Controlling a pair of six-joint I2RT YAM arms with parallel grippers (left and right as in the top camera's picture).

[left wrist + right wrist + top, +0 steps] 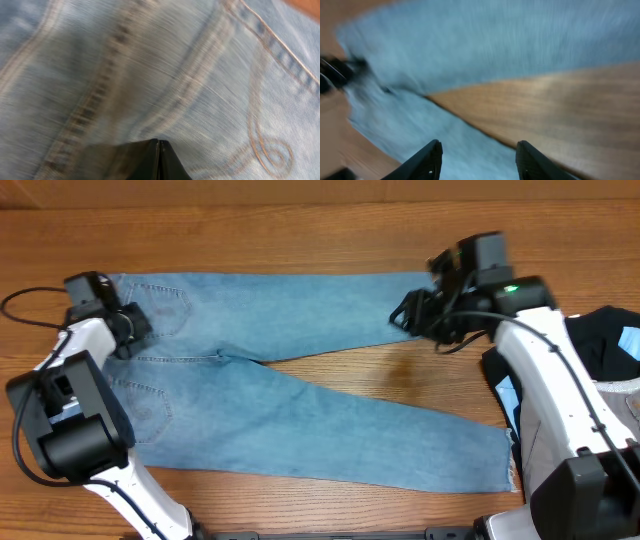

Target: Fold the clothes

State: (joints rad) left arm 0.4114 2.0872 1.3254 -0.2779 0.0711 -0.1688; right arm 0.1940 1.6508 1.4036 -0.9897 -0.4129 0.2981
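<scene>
The wooden worktop (400,375) spreads under both pincers, and lies bare between the two legs just below the right pincer (408,312). The jeans (300,310) lie flat and unfolded across it, back pockets up. The waistband sits under the left pincer (128,325), and one leg runs straight from there to end at the right pincer. The other leg slants away from both, and its frayed hem (512,465) lies well off from the right pincer, down by that arm's base. A black garment (600,330) is heaped behind the right pincer, beyond its arm and apart from the denim.

The right pincer has its fingers apart over the ankle end of the straight leg. Its wrist view is smeared, but it is well above the cloth, not touching it. The left pincer's fingers are pressed together, tip close against the denim by a seam, with the curled pocket stitching (265,150) just to its right. No cloth shows between them, and I cannot tell whether any is pinched.

I judge that no fold is made yet. The right pincer could close on one layer only, or on wood beside the hem, and the leg would slip out mid-lift. The left pincer, if it holds nothing, would let the waist drag and bunch. The splayed legs would also fold crooked unless they are brought together first
</scene>
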